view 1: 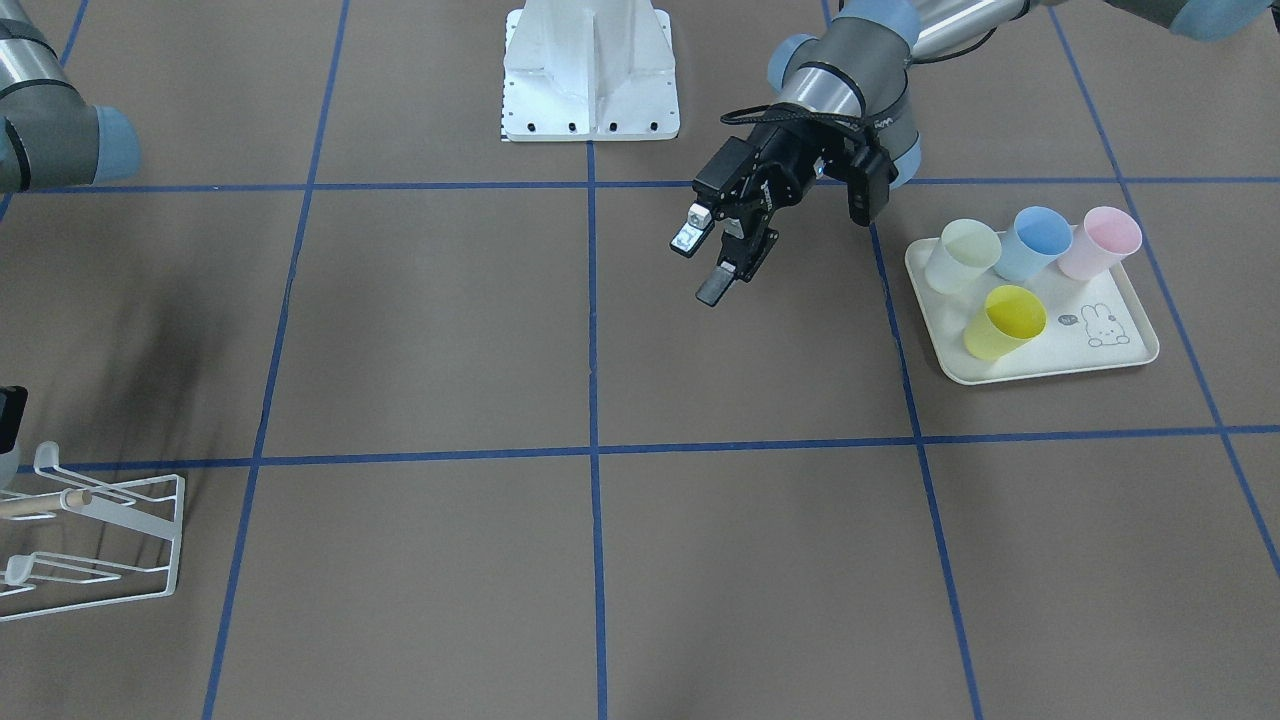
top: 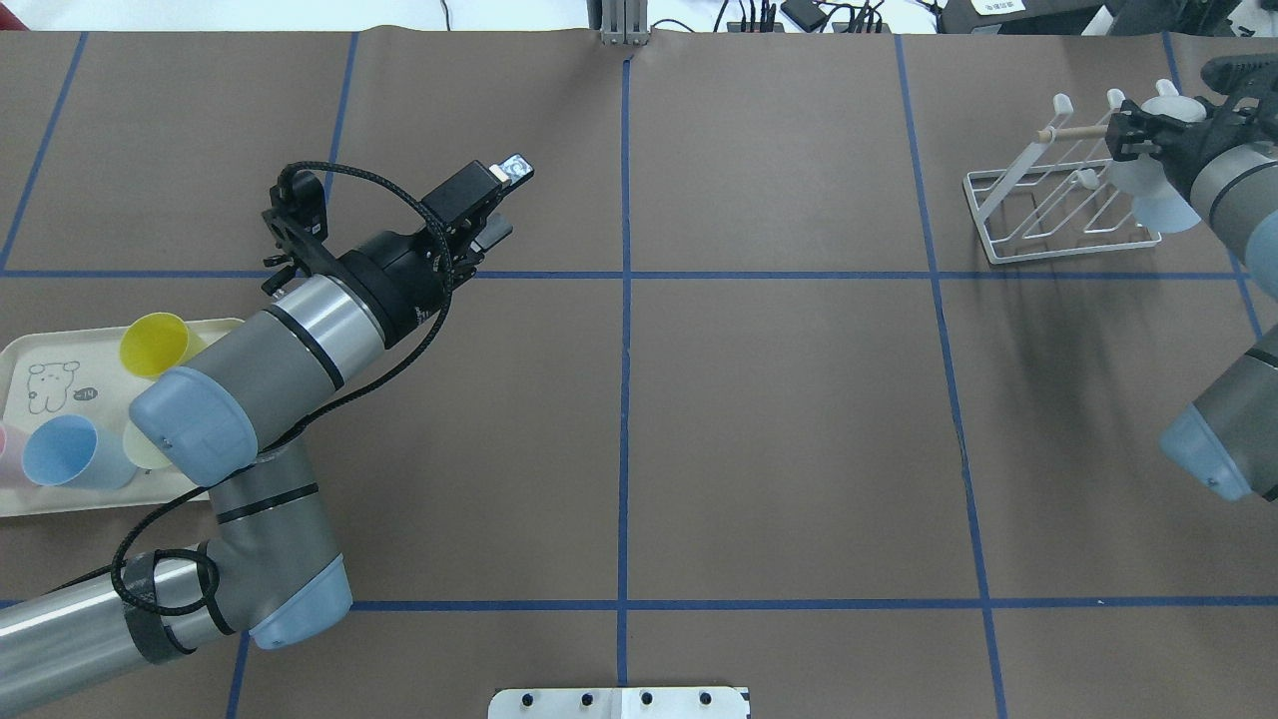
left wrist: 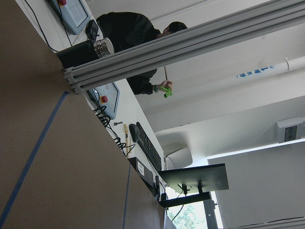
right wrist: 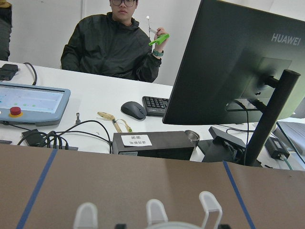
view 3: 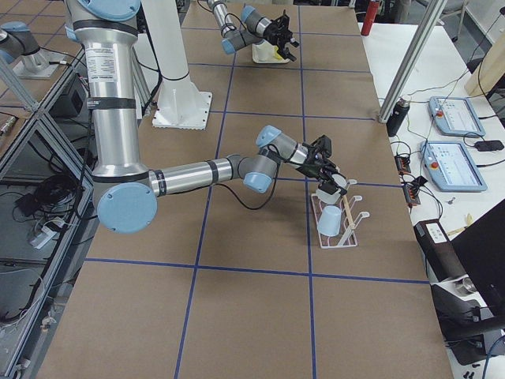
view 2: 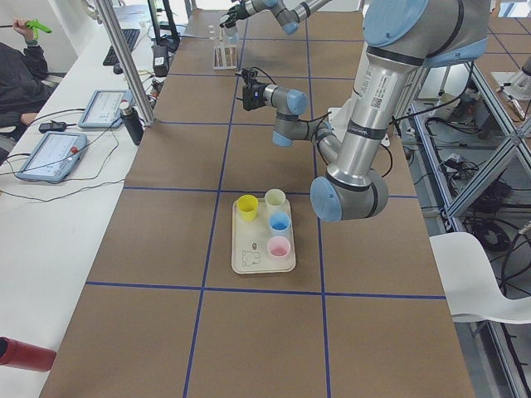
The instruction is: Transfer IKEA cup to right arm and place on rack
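Note:
At the table's far right corner, my right gripper (top: 1133,140) is shut on a whitish IKEA cup (top: 1136,178), holding it against the prongs of the white wire rack (top: 1038,215). The exterior right view shows the same gripper (view 3: 327,175) with the cup (view 3: 336,192) over the rack (view 3: 347,229). A pale blue cup (top: 1166,214) hangs on the rack just beside it. My left gripper (top: 489,200) hovers open and empty above the table left of centre, and its fingers are spread in the front view (view 1: 705,265). The right arm (top: 1228,170) enters from the right edge.
A cream tray (view 1: 1100,350) with a rabbit drawing lies by my left arm, holding several cups: yellow (view 1: 1003,322), pale green (view 1: 962,255), blue (view 1: 1033,243) and pink (view 1: 1100,242). A person sits at the desk beyond the table's far edge (right wrist: 119,43). A monitor (right wrist: 238,67) stands there too.

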### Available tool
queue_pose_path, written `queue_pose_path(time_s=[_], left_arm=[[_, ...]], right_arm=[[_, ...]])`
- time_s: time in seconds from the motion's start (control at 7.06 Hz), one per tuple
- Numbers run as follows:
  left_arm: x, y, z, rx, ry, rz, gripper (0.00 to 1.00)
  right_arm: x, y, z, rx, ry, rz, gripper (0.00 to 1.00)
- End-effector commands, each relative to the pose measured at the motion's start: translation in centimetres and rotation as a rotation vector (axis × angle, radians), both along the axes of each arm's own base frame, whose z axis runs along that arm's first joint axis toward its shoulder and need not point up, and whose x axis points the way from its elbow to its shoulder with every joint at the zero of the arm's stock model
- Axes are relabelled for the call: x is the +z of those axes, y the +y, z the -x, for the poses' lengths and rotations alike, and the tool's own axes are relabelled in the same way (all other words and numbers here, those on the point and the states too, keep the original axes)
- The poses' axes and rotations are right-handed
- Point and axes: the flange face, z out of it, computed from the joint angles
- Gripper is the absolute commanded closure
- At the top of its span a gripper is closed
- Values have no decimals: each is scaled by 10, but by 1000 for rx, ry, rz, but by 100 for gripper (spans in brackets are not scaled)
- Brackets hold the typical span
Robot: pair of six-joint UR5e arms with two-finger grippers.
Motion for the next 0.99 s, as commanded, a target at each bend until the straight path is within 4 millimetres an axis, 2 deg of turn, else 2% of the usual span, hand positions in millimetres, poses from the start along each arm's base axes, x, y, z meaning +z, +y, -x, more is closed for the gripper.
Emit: queue_pose_path(time_s=[0.0, 0.85], left_arm=[[4, 0, 0, 1, -6, 3, 0], [4, 1, -1, 2, -2, 8, 0]], right_arm=[[1, 1, 5, -7, -1, 2, 100], [14, 3, 16, -27, -9, -9, 100]])
